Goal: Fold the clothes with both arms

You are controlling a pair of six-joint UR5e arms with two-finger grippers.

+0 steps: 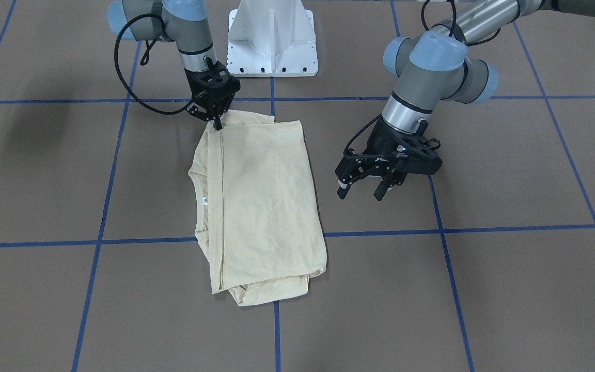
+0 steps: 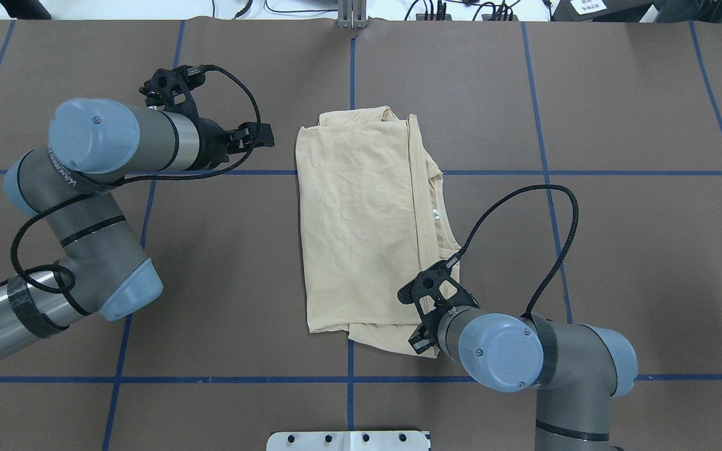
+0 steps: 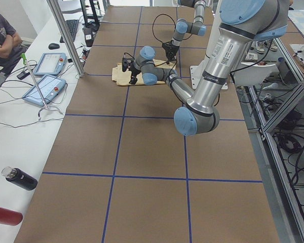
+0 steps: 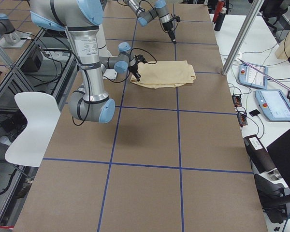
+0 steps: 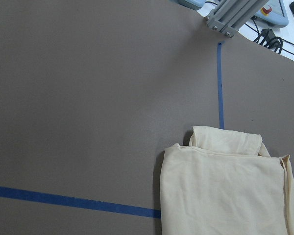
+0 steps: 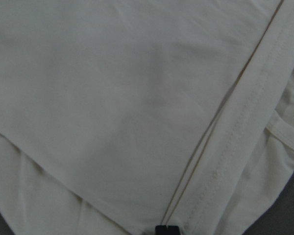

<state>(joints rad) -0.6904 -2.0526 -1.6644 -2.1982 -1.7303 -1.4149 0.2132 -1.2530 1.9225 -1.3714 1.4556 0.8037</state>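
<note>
On brown blue-taped table (image 1: 509, 170) beside white desk (image 3: 10, 131), shirt (image 1: 266, 196), right gripper (image 1: 218, 123) pinching it, left gripper (image 1: 360, 194) apart.

- Open table (image 1: 509, 289) is stretching wide around the shirt (image 1: 266, 206), leaving free passage on the operators' side.
- The right gripper (image 1: 218, 124), pinched on the shirt's corner near the white pedestal (image 1: 271, 46), is blocking that end.
- The left gripper (image 1: 360, 195), jaws spread, is hanging near the shirt's robot-left edge, narrowing that side.
</note>
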